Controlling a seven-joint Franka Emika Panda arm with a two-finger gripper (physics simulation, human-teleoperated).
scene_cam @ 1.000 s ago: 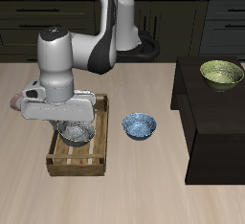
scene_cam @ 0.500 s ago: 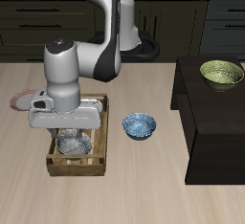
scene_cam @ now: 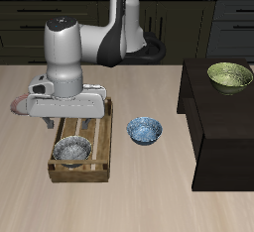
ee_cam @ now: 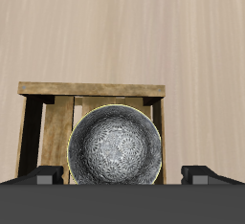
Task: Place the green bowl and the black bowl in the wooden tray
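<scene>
Black bowl [scene_cam: 71, 151] sits upright in wooden tray [scene_cam: 103, 147], toward desk [scene_cam: 149, 191] front edge. Gripper [scene_cam: 69, 128] above it, jaws spread wide, holding nothing. Green bowl [scene_cam: 230, 74] on dark cabinet top; blue-and-white speckled bowl [scene_cam: 145, 130] beside tray.

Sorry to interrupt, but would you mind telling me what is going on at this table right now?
A simulated Franka arm is sorting bowls into the wooden tray. The black bowl already sits inside the tray, and the gripper hovers above it with its jaws spread wide, holding nothing. The green bowl waits on the dark raised surface off to the side. A blue-and-white bowl sits on the table beside the tray.
</scene>
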